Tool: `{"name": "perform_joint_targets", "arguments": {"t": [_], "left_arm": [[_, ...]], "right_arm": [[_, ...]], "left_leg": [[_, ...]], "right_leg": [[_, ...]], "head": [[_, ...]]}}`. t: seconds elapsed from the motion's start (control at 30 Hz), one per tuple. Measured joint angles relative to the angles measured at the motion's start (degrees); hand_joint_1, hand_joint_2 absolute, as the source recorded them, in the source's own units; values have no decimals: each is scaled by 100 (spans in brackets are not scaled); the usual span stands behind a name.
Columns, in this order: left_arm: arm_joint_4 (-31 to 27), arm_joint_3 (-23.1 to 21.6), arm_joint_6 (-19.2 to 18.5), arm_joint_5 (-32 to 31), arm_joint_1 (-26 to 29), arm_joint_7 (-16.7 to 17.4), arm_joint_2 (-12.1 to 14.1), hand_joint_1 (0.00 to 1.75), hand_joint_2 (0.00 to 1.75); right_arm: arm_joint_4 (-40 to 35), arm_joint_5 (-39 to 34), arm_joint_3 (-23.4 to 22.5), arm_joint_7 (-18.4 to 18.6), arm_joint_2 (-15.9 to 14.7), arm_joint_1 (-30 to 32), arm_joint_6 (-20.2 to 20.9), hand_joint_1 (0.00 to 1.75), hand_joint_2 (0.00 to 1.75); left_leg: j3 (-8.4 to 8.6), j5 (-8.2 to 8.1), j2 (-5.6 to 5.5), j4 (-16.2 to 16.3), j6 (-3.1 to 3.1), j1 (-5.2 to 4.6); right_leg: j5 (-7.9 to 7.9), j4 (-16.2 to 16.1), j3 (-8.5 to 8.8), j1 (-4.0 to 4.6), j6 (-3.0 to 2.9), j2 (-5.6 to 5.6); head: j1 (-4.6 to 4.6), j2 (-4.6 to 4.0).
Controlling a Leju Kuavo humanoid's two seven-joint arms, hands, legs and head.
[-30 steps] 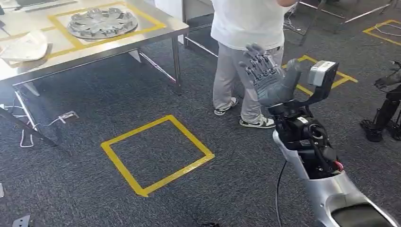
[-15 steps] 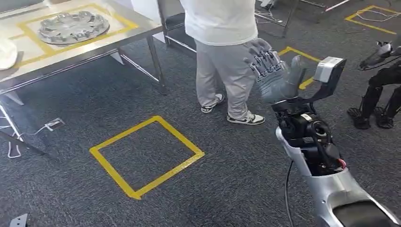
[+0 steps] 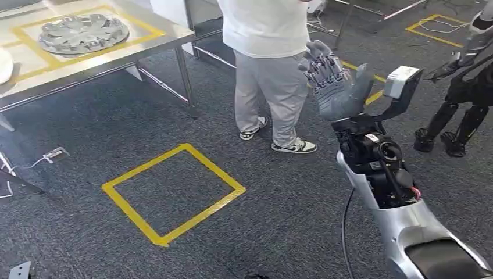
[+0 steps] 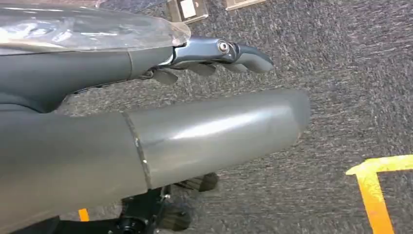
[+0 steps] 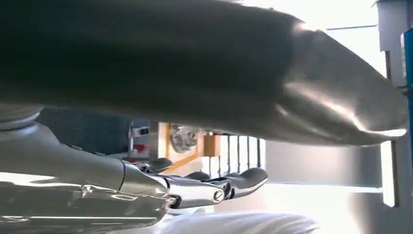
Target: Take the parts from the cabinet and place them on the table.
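A silver wheel cover [image 3: 83, 33] lies inside a yellow tape frame on the steel table [image 3: 145, 43] at the far left. My right hand [image 3: 337, 87] is raised in front of me with its fingers spread and nothing in it, well to the right of the table. In the right wrist view its fingers [image 5: 229, 183] lie straight beside the thick thumb [image 5: 302, 102]. My left hand [image 4: 195, 97] hangs over the carpet, its fingers [image 4: 234, 51] stretched out and holding nothing.
A person [image 3: 270, 70] in a white top and grey trousers stands just beyond my right hand. A dark robot [image 3: 465, 75] stands at the far right. A yellow tape square [image 3: 172, 192] marks the carpet ahead. Cables [image 3: 35, 163] lie under the table.
The whole picture has slid left, so the camera has turned right. My right hand stays raised and spread with nothing in it.
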Motion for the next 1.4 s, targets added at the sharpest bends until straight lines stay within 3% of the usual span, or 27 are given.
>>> {"name": "perform_joint_targets", "arguments": {"t": [0.03,0.07,0.13,0.17,0.2,0.33,0.37,0.47,0.5,0.53,0.57,0.63,0.67,0.7,0.8,0.83,0.87,0.97,1.0,1.03,1.07,1.17,1.2,1.23,1.33,1.37,1.4], "left_arm": [[0,0,-9,0,3,15,-2,0,0],[0,0,-17,0,3,29,-7,0,0],[0,0,-31,-2,-3,57,-20,0,0],[0,0,-31,-7,-9,59,-17,0,0],[0,0,-31,-9,-10,72,-24,0,0],[0,0,-31,-11,-16,77,-15,0,0],[0,0,-31,-13,-27,77,-24,0,0],[0,0,-31,-11,-14,77,-13,0,0],[0,0,-31,-9,5,77,-18,0,0],[0,0,-41,-2,26,77,-22,0,0],[0,0,-55,9,45,68,-24,0,0],[0,0,-63,17,69,29,-22,0,0],[0,0,-33,26,77,26,-15,0,0],[0,0,15,37,82,20,-15,0,0],[0,37,63,114,178,-19,-28,0,0],[0,66,63,140,187,-24,-46,0,0],[0,85,61,149,180,-26,-55,0,0],[0,122,77,149,191,-20,-83,0,0],[0,142,77,157,197,-17,-90,0,0],[0,146,77,181,201,0,-96,0,0],[0,153,77,197,200,7,-105,0,0],[0,164,85,186,172,44,-136,0,0],[0,168,96,164,154,57,-138,0,0],[0,170,118,144,136,77,-142,0,0],[0,171,149,92,113,107,-146,0,0],[0,173,160,90,104,112,-146,0,0],[0,170,164,83,88,114,-160,0,0]], "right_arm": [[37,0,0,0,0,-1,0,0,0],[66,2,-2,-4,0,-8,0,0,0],[103,11,0,-13,2,-66,0,0,0],[121,15,-2,-18,0,-98,7,0,0],[140,17,2,-17,2,-129,7,0,0],[201,22,5,-26,4,-127,7,0,0],[204,26,5,-33,13,-138,9,0,0],[236,50,7,-35,31,-123,59,0,0],[249,59,7,-33,33,-104,76,0,0],[254,59,5,-31,33,-72,100,0,0],[249,59,2,-28,31,-32,122,0,0],[210,39,-11,4,31,56,144,0,0],[158,5,-19,48,31,109,153,0,0],[103,-22,-33,103,31,166,157,0,0],[-120,-68,-65,280,29,361,103,0,0],[-195,-81,-87,317,15,418,81,0,0],[-290,-100,-122,343,7,497,55,0,0],[-470,-153,-197,383,-26,643,48,0,0],[-518,-168,-218,391,-37,717,48,0,0],[-548,-181,-231,402,-52,770,48,0,0],[-579,-190,-249,407,-63,801,48,0,0],[-731,-221,-303,413,-116,806,20,0,0],[-760,-223,-317,415,-122,806,2,0,0],[-793,-223,-319,424,-131,813,-4,0,0],[-863,-234,-336,433,-151,906,-35,0,0],[-889,-234,-336,433,-151,906,-44,0,0],[-924,-236,-339,428,-151,900,-44,0,0]], "left_leg": [[3,0,15,1,-1,2],[5,-6,30,9,-9,8],[22,-25,65,27,-41,15],[21,-38,74,36,-70,-6],[-8,-53,81,83,-109,-40],[-38,-45,182,64,-229,-36],[-84,-171,98,210,-263,-4],[-723,-825,-22,1581,-307,-3],[-900,-905,-25,1919,-311,-2],[-934,-844,-26,1956,-301,-2],[-828,-672,-27,1725,-287,-2],[-329,-170,-57,713,-239,-3],[-73,-15,-169,198,-197,-3],[-16,-71,-185,71,-183,-15],[-17,-79,-121,94,-126,-48],[6,-52,-99,42,-82,-4],[26,-36,-62,14,-56,14],[35,-52,-20,15,-11,9],[34,-54,-4,18,-9,9],[39,-57,13,20,-7,9],[44,-61,38,23,-9,9],[79,-95,102,43,-50,9],[74,-106,112,49,-73,-28],[49,-109,122,83,-100,-42],[60,-85,205,50,-175,-43],[37,-127,202,76,-209,-39],[-15,-268,92,241,-245,-20]], "right_leg": [[76,-3,-1,-20,15,-12],[269,-274,131,-35,27,-28],[794,-1329,651,-56,32,-119],[874,-1735,830,-52,22,-261],[809,-1914,928,-5,-16,-246],[881,-1927,920,-21,-195,-140],[899,-1938,922,-32,-224,-120],[915,-1938,888,-17,-274,-57],[917,-1937,881,-10,-276,-24],[917,-1936,882,-9,-276,8],[917,-1935,886,-7,-276,38],[915,-1929,898,-3,-271,107],[912,-1927,896,-4,-263,127],[900,-1908,868,38,-223,155],[914,-1942,876,-1,-128,216],[898,-1939,867,33,-86,232],[806,-1828,815,6,-66,153],[134,-550,249,-4,-1,25],[-1,-132,55,-6,14,15],[11,10,-15,-9,22,7],[146,-129,49,-10,21,-2],[886,-1630,800,-9,-17,-124],[797,-1859,911,25,-31,-228],[817,-1911,943,44,-96,-190],[847,-1909,930,52,-183,-111],[878,-1946,953,14,-230,-93],[890,-1953,949,9,-249,-75]], "head": [[2,0],[2,0],[26,0],[37,0],[52,0],[-2,0],[-33,0],[-70,0],[-72,0],[-72,0],[-72,0],[-77,0],[-81,0],[-92,0],[-77,0],[-77,0],[-72,0],[13,0],[17,0],[28,0],[31,0],[54,0],[52,0],[44,0],[17,0],[17,0],[-20,0]]}}
